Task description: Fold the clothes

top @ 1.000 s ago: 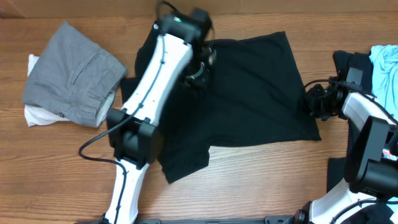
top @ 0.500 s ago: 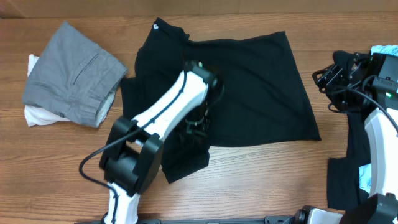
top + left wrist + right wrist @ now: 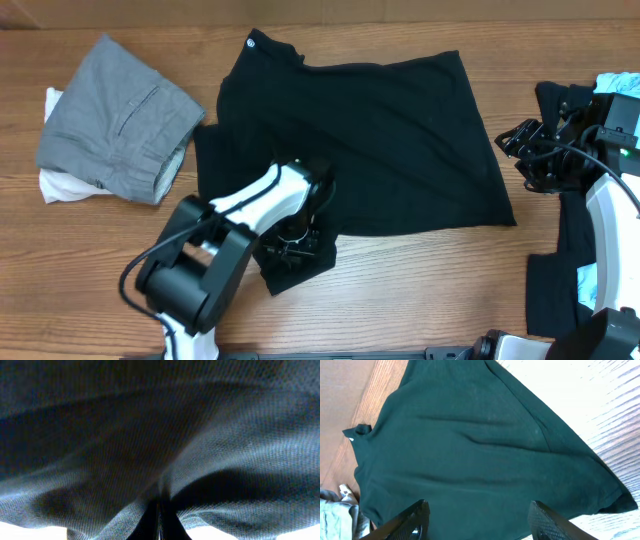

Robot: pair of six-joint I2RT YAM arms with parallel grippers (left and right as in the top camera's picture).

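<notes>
The clothes in play are chiefly a black short-sleeved T-shirt (image 3: 400, 140), spread flat across the middle of the table with a small white logo on its far-left sleeve. My left gripper (image 3: 290, 245) sits low on the shirt's near-left sleeve. In the left wrist view its jaws (image 3: 160, 522) are shut, with dark fabric (image 3: 150, 435) pinched and puckering up from them. My right gripper (image 3: 515, 155) hovers just off the shirt's right edge. It is open, with both fingers spread wide (image 3: 477, 505) above the shirt (image 3: 470, 445) and nothing between them.
Folded grey trousers (image 3: 120, 115) lie on a white garment (image 3: 60, 185) at the left. A heap of black and light-blue garments (image 3: 620, 100) sits at the right edge, and another black piece (image 3: 560, 270) lies at the front right beside the right arm.
The left arm swept from above the shirt's body down to the near-left sleeve and shut on the fabric. The right gripper opened and drew back off the shirt's right edge.
</notes>
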